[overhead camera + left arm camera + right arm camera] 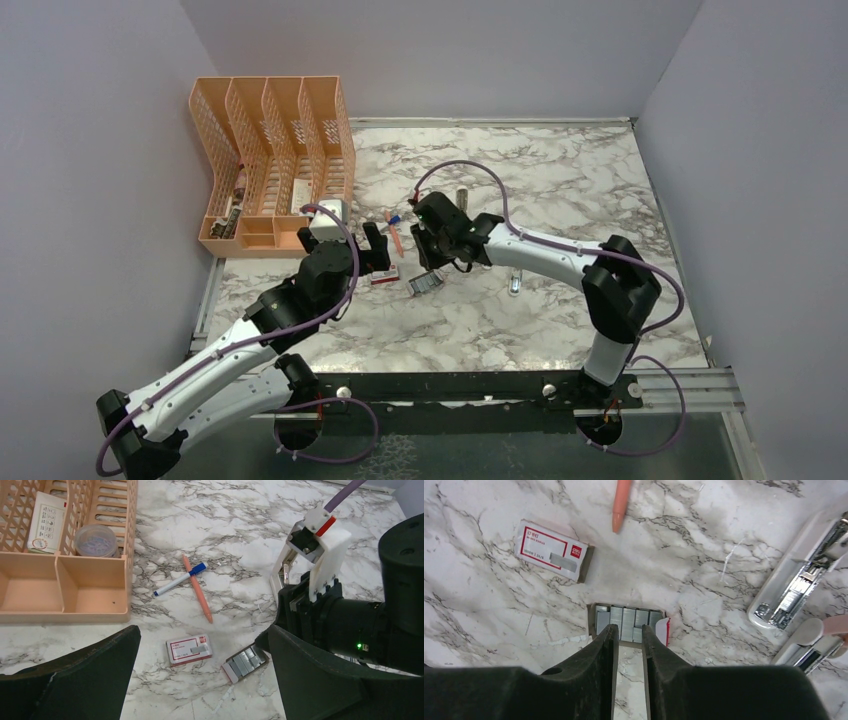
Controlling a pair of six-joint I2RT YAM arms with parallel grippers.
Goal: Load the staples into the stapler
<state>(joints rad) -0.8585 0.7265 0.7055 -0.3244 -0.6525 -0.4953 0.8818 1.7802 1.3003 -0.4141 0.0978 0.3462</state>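
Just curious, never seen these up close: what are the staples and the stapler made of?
The staples: grey metal with a dull sheen, in ribbed strips. The stapler: probably a glossy white plastic shell, with a shiny silver metal channel showing inside.

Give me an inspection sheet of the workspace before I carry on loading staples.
Surface: marble tabletop, no damage seen.
Job's things: staples in open tray; stapler lying open nearby; red-and-white box apart.
Clutter: orange pen crossed with blue-capped pen; small silver item, unidentifiable.
Grippers: left gripper open, empty, near the box; right gripper fingers nearly together at the tray, grip unclear.
Cables: purple cable loops above right arm, off the items.
Surroundings: orange organiser rear left; plain walls.
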